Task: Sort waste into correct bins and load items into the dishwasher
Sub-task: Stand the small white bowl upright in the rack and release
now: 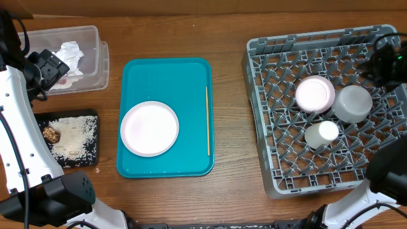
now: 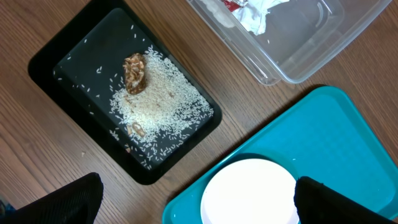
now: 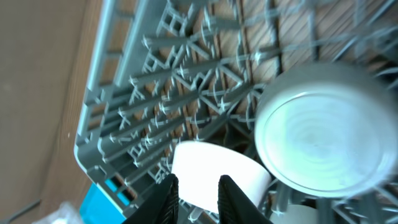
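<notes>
A pale pink plate (image 1: 149, 128) and a thin wooden stick (image 1: 207, 121) lie on the teal tray (image 1: 165, 76). The grey dish rack (image 1: 280, 159) holds a pink bowl (image 1: 315, 93), a white bowl (image 1: 351, 103) and a small cup (image 1: 322, 133). White tissue (image 1: 70, 54) sits in the clear tub (image 1: 95, 38). Rice crumbs (image 1: 75, 135) and a brown lump (image 1: 51, 133) lie in the black tray (image 1: 44, 117). My left gripper (image 1: 46, 69) hovers high by the tub, open wide and empty (image 2: 199, 208). Over the rack's far right, my right gripper (image 1: 383, 62) has its fingers slightly apart (image 3: 199, 199), holding nothing.
In the left wrist view a red-and-white wrapper (image 2: 236, 3) lies beside the tissue (image 2: 258, 15) in the tub (image 2: 298, 56). The right wrist view looks down on the upturned white bowl (image 3: 320, 140) and the pink bowl (image 3: 214, 168) among the rack's pegs (image 3: 155, 99).
</notes>
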You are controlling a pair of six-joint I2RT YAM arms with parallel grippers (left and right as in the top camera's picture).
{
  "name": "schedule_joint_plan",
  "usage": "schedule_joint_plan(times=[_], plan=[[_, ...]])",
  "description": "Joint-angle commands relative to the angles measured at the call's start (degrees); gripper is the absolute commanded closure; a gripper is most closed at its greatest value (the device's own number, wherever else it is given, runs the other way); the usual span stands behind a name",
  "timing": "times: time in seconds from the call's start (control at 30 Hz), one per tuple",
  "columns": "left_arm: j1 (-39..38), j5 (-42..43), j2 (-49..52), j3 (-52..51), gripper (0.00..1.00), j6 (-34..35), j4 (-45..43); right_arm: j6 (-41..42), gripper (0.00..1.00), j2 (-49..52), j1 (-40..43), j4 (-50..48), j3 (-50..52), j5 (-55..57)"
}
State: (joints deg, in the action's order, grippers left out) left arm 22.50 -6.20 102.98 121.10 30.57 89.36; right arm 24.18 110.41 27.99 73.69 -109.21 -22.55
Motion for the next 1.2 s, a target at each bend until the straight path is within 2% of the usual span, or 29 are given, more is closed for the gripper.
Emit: schedule_joint_plan(times=[0.0, 0.07, 0.13, 0.2, 0.23, 0.37, 0.63, 1.17], plan=[[-0.13, 0.09, 0.52, -0.2, 0.0, 0.98, 0.13, -1.07, 0.76, -4.17, -2.12, 1.88, -4.55, 5.38], [-0.13, 0.09, 0.52, -0.2, 0.0, 0.98, 0.13, -2.19, 0.77, -4.55, -4.07, 3.17, -4.55, 5.4], [-0.13, 0.07, 0.52, -0.2, 0.0, 0.98, 0.13, -3.82, 0.82, -4.46, -6.91, 5.01, -3.91, 5.53], [-0.13, 0.09, 0.52, -0.2, 0.0, 0.98, 0.13, -5.01, 0.92, -4.42, -10.1, 5.55, -1.95, 6.43], [-0.13, 0.09, 0.52, -0.2, 0.0, 0.98, 0.13, -4.61, 0.96, -4.37, -13.44, 5.68, 0.98, 10.27], [-0.13, 0.09, 0.52, -0.2, 0.0, 0.98, 0.13, -2.71, 0.96, -4.33, -17.99, 6.45, 6.91, 16.81], [-0.13, 0.09, 0.52, -0.2, 0.0, 0.98, 0.13, -1.6, 0.96, -4.22, -18.91, 2.38, 15.19, 17.59], [-0.13, 0.09, 0.52, -0.2, 0.0, 0.98, 0.13, -1.6, 0.96, -3.98, -15.32, -8.55, 17.03, 19.52]])
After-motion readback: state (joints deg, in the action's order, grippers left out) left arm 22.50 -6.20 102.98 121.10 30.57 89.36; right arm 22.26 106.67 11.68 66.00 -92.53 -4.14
